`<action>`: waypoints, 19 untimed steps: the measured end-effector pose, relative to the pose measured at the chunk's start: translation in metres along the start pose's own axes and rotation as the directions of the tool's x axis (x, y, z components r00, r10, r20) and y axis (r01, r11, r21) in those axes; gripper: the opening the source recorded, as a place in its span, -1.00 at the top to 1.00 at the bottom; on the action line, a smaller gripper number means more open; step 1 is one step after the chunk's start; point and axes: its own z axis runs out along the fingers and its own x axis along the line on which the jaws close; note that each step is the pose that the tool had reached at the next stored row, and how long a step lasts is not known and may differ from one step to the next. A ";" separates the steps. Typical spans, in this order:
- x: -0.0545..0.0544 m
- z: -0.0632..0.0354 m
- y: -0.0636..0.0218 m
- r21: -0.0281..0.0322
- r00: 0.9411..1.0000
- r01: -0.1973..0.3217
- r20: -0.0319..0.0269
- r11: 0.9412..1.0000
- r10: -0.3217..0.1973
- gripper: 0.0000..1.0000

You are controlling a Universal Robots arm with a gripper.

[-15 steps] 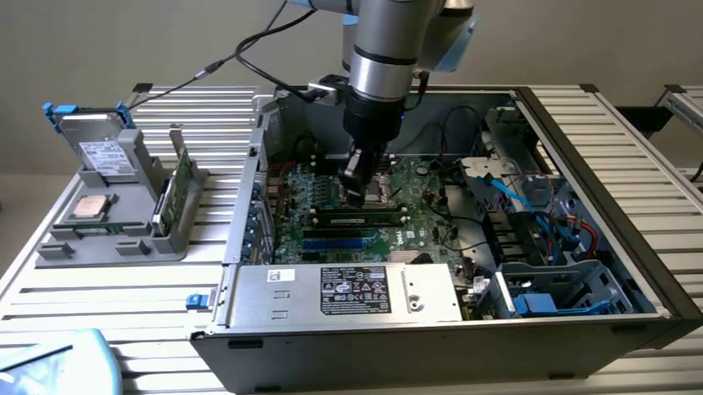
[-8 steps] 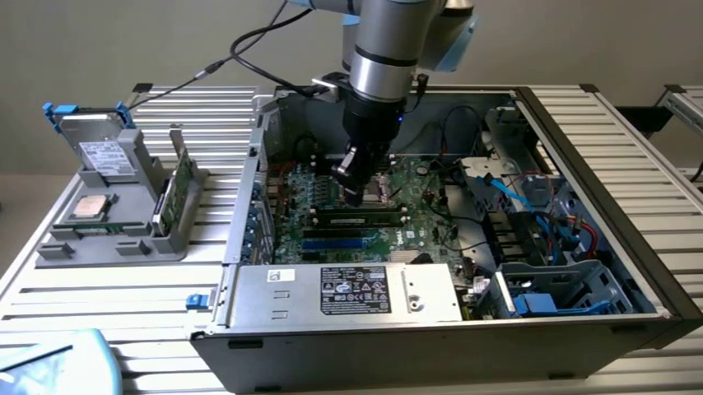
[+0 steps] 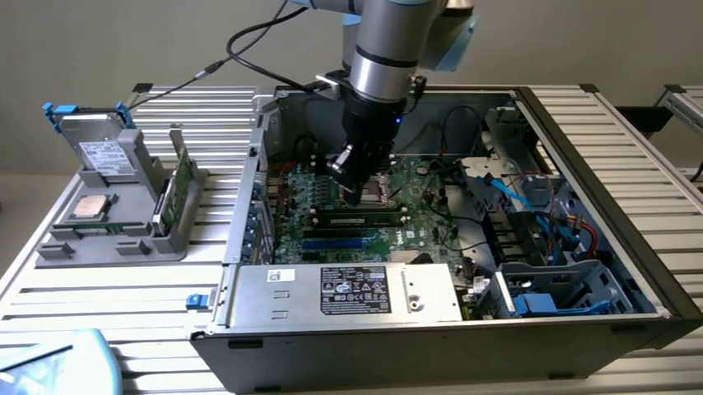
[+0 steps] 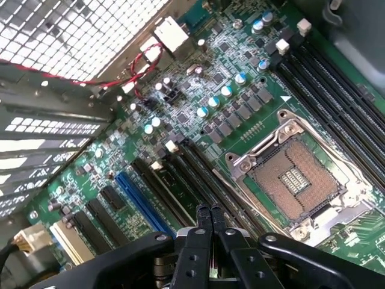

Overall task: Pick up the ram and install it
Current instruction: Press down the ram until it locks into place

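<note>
One closed, empty tool [image 4: 210, 212] hovers above the motherboard [image 4: 240, 108]; ram [image 3: 354, 220] seated.

Soft, even room light fills the exterior view, leaving the computer case [image 3: 462, 247] interior dim. In the wrist view, daylight glares white through the perforated panel [image 4: 78, 30], and the end effector [image 4: 210, 212] looks blurred up close.

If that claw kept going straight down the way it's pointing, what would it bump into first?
Most likely the long memory stick seated in its slot on the green board. The shut gripper points at that row of dark slots, just beside the empty processor socket; exact depth is hard to judge.
</note>
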 end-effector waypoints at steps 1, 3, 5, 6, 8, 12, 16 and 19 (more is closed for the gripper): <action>0.000 0.0000 0.0000 -0.003 1.000 -0.014 0.001 1.000 0.014 0.80; 0.000 0.0000 0.0000 -0.007 0.999 -0.040 0.002 0.999 0.040 0.80; 0.000 0.0000 0.0000 -0.011 0.998 -0.066 0.004 0.998 0.066 0.80; 0.000 0.0000 0.0000 -0.012 0.997 -0.077 0.006 0.997 0.077 0.80; 0.000 0.0001 0.0000 -0.012 0.995 -0.098 0.011 0.995 0.098 0.80; 0.000 0.0000 0.0001 -0.005 0.990 -0.135 0.028 0.991 0.135 0.80; 0.000 -0.0001 0.0002 0.004 0.984 -0.170 0.047 0.985 0.169 0.80; 0.000 -0.0001 0.0002 0.010 0.979 -0.196 0.062 0.981 0.195 0.80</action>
